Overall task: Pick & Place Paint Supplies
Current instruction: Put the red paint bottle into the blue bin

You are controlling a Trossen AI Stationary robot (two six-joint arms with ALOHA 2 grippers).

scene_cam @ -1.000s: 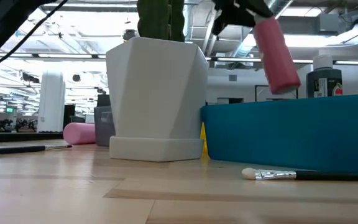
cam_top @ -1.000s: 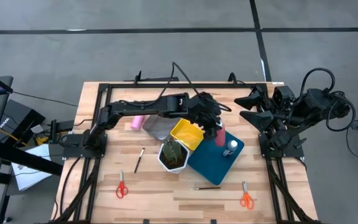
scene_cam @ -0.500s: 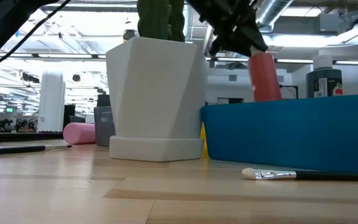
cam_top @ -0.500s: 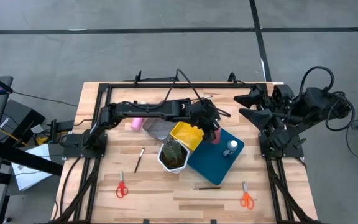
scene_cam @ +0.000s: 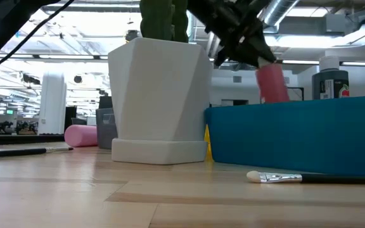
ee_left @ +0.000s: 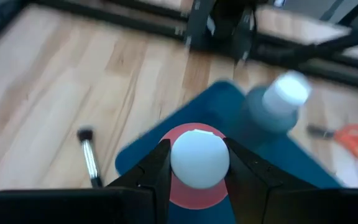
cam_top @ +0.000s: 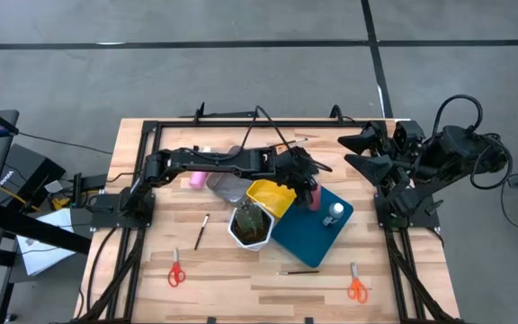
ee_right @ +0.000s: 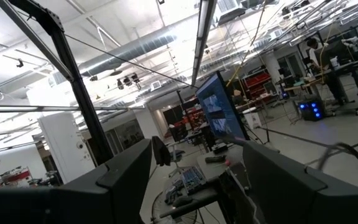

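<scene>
My left gripper (cam_top: 308, 187) reaches over the blue tray (cam_top: 304, 236) and is shut on a pink bottle (cam_top: 314, 201), which stands upright behind the tray's wall in the low view (scene_cam: 272, 83). A grey white-capped bottle (cam_top: 334, 214) stands upright in the same tray. The second pink bottle (cam_top: 196, 179) lies on its side on the table by the grey tray. Three brushes (cam_top: 200, 231) (cam_top: 299, 271), red scissors (cam_top: 176, 272) and orange scissors (cam_top: 357, 287) lie flat on the table. My right gripper (cam_top: 360, 153) waits open at the table's right edge. My left gripper pinches the pink bottle's white cap (ee_left: 199, 157) between its two fingers, coming from above and pointing down. The bottle hangs upright below the fingers with its pink body (scene_cam: 272, 85) inside the blue tray. The tray wall hides its bottom, so whether it rests there cannot be told.
A white hexagonal pot (cam_top: 250, 225) with a cactus stands against the blue tray's left side. The yellow tray (cam_top: 270, 195) and grey tray (cam_top: 227, 186) sit just behind it, under my left arm. Bare wood lies along the near edge between the scissors.
My left gripper has moved down over the blue tray and a little toward the table's left. The pink bottle, tilted and clear above the tray wall a second ago, now stands upright with its lower part sunk behind the wall.
</scene>
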